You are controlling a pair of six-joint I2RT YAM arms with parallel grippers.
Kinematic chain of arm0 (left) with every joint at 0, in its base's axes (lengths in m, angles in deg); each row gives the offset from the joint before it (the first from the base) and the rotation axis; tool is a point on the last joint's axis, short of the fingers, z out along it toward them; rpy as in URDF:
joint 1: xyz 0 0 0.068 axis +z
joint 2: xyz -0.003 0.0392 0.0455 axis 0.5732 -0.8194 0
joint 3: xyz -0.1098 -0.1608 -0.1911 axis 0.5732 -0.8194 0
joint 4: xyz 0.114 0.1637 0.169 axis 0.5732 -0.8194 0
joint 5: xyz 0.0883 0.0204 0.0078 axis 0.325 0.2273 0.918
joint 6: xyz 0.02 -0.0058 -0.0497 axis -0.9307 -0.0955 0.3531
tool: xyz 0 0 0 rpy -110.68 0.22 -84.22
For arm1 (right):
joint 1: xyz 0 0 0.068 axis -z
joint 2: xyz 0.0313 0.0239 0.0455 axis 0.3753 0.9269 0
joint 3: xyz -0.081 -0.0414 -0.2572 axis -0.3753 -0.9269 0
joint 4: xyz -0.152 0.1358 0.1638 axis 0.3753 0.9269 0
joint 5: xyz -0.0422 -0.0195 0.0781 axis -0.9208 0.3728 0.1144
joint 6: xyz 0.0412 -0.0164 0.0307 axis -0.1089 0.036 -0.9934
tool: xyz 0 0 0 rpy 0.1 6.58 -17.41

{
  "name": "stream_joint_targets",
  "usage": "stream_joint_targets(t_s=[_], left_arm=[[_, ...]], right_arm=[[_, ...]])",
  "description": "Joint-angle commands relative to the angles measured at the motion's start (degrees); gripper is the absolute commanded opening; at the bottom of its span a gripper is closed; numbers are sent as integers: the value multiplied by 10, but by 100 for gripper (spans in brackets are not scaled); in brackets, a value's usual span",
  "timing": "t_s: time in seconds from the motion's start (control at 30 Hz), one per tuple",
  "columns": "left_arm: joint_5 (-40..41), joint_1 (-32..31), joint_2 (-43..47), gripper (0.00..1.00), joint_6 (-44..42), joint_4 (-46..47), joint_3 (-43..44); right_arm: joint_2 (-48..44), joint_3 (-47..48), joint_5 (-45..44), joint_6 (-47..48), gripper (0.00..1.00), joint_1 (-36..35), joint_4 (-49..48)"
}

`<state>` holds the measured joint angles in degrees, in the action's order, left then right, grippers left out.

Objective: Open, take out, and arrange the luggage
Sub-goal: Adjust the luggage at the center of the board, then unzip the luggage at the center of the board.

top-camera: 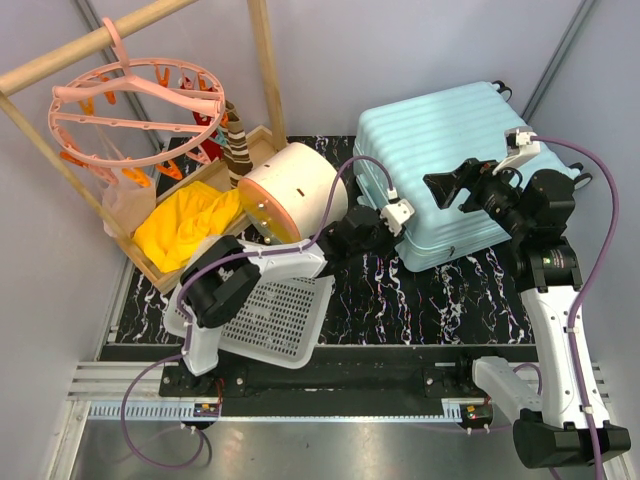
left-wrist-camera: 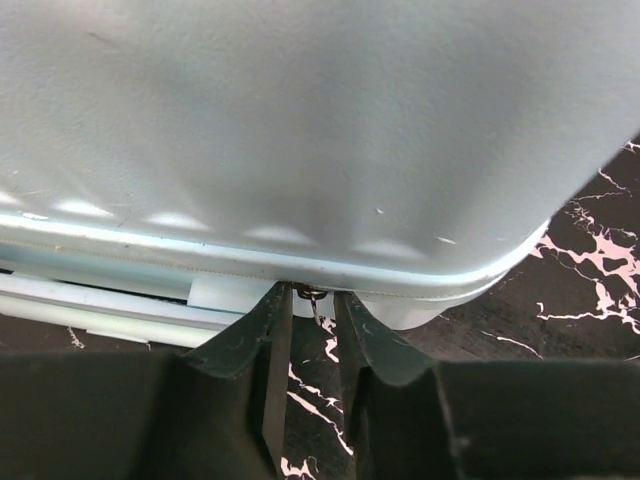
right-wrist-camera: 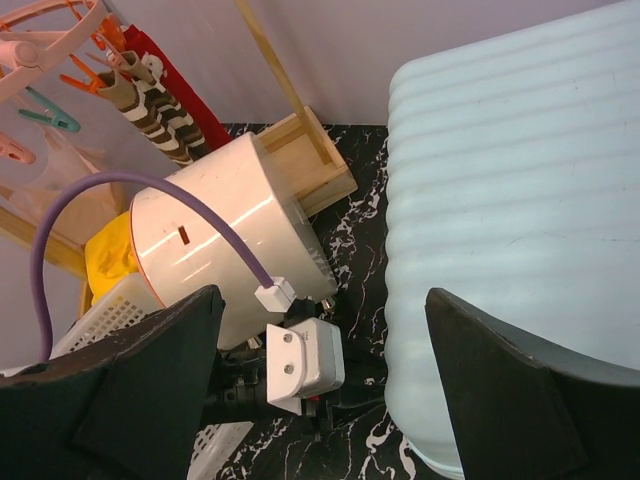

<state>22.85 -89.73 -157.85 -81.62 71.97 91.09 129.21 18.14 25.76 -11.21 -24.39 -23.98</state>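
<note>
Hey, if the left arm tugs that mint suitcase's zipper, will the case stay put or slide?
Probably stiff: the suitcase has a ribbed hard shell, so it shouldn't flex. It lies flat on the marbled mat, so tipping seems unlikely, but its smooth shell may slide when the left gripper tugs the zipper pull.

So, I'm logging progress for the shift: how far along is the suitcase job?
Nothing is finished: the suitcase lies shut on the table. In hand: the left hand has its fingers close on either side of a small metal pull at the seam, with a gap showing. The right hand hangs open over the suitcase's edge. Left: unzip, open, take out, arrange.
</note>
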Motion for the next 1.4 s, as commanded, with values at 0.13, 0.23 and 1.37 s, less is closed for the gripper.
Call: stream_joint_targets(t_s=[0.13, 0.23, 1.37], left_arm=[[0, 3, -6, 17, 18, 44, 21], [20, 4, -2, 7, 27, 48, 21], [200, 63, 47, 0, 94, -22, 70]], right_arm=[[-8, 17, -5, 22, 93, 0, -15], [-5, 17, -5, 21, 93, 1, -16], [7, 11, -10, 15, 95, 1, -28]])
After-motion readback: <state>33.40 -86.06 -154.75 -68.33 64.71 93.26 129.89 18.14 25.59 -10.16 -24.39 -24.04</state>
